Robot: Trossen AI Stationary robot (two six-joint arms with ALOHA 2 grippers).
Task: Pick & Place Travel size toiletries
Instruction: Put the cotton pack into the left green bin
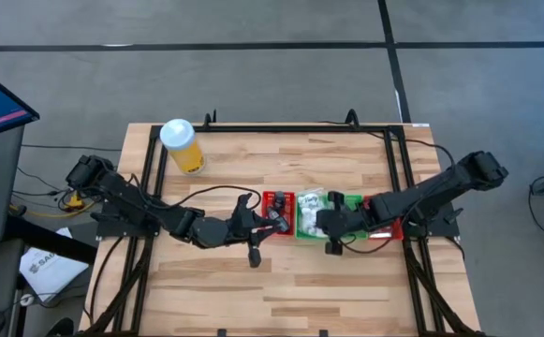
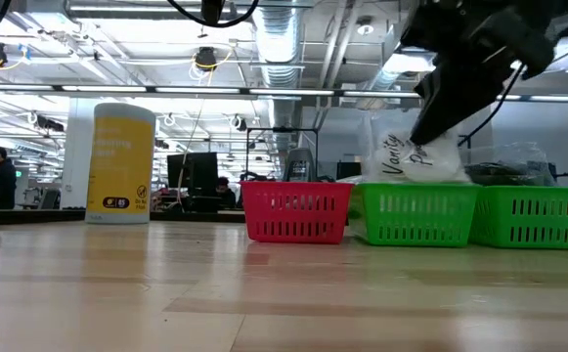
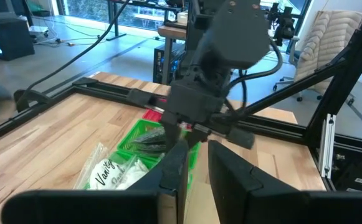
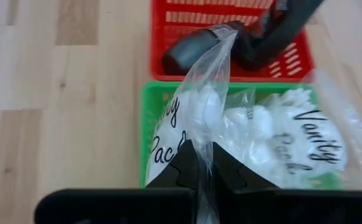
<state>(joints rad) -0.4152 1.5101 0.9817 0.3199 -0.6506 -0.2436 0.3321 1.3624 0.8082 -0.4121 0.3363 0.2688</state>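
A clear bag (image 4: 196,112) printed "Vanity Pack", filled with white pieces, stands up out of the green tray (image 2: 420,217). My right gripper (image 4: 204,168) is above that tray and is shut on the bag's clear film. A second such bag (image 4: 299,140) lies in the same tray. My left gripper (image 3: 196,171) is open at the red tray (image 4: 163,37) beside the green one, touching nothing that shows. In the high view the right gripper (image 1: 330,225) and left gripper (image 1: 273,217) face each other across the trays. My right gripper pinches the bag's clear upper film (image 4: 207,140) between its two fingers. The film stretches away from the fingers in a thin upright sheet. In the low view the bag (image 2: 411,156) hangs below the gripper, its lower end hidden behind the green tray's wall.
A yellow cylinder with a white lid (image 1: 183,145) stands near the table's far left. A second green tray (image 2: 538,217) and another red tray (image 1: 384,229) continue the row to the right. Bare wood lies toward the near edge (image 1: 281,300). People show in the room beyond.
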